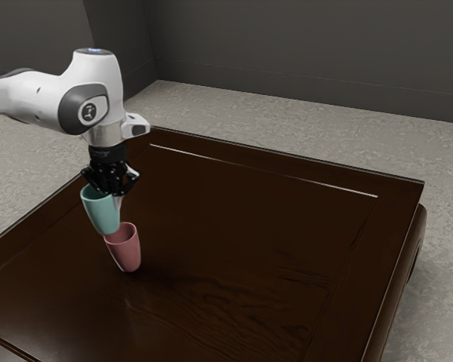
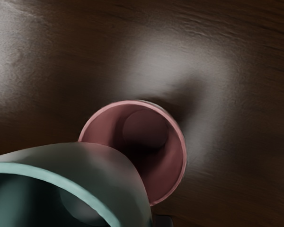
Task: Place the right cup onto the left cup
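Your hand [image 1: 115, 188] grasps the teal cup [image 1: 101, 211] aloft—mouth up, presumably for nesting—with the open pink cup [image 1: 125, 251] below the hand.

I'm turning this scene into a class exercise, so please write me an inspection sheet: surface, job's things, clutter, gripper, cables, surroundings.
Surface: dark brown, glossy wooden tabletop with light reflections.
Job's things: pink cup upright on the tabletop, its inside empty; teal cup lifted, its lower end near the pink cup's rim but off to one side of its opening.
Clutter: nothing seen.
Gripper: black gripper shut on the teal cup near its rim.
Cables: nothing seen.
Surroundings: mottled grey floor, dark walls.
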Robot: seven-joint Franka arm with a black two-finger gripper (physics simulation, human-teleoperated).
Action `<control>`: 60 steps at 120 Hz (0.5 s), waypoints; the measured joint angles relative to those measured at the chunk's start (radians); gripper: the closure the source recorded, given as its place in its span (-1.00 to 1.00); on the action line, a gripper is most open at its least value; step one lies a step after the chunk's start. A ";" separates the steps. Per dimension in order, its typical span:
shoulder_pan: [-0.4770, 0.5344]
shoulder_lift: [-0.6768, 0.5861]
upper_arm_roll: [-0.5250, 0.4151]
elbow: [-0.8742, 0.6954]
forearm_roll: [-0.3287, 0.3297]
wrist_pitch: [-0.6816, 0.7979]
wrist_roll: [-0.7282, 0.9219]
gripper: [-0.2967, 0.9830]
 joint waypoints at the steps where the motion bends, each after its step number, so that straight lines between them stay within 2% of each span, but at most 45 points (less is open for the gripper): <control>1: 0.003 0.002 0.000 0.000 0.000 0.000 0.001 0.68; 16: 0.019 0.035 0.003 0.028 -0.004 -0.001 0.016 0.68; 41: -0.099 0.057 0.003 0.037 -0.010 0.006 0.032 0.68; 60: -0.090 0.055 0.010 0.038 -0.009 0.011 0.043 0.68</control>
